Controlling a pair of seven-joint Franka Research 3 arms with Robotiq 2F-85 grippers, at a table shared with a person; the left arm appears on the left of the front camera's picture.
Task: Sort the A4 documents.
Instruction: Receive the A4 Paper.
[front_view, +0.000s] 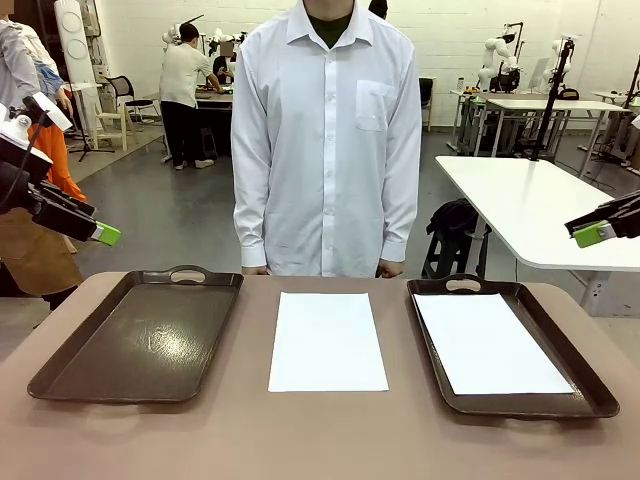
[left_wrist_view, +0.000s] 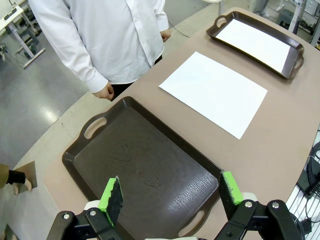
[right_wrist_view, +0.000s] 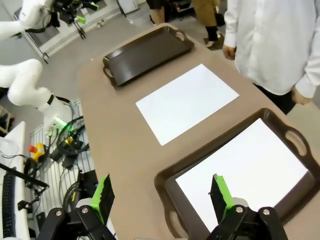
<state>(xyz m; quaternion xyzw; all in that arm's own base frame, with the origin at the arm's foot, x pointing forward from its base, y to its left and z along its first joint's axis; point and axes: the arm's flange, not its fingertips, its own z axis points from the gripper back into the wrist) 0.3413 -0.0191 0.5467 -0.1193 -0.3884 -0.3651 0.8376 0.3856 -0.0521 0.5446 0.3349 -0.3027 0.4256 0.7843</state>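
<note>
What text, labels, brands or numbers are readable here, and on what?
None readable.
Middle plain white paper sheet, on the brown tabletop: blank.
Right plain white paper sheet, in the right dark brown handled tray: blank.
Left dark brown handled tray: no label.

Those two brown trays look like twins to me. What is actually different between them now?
The left tray is empty, its dark bottom bare, while the right tray holds a white sheet. The left tray sits to the robot's left of the loose sheet on the table, the right tray to its right. Both are dark brown and rectangular, with a handle slot at each end.
</note>
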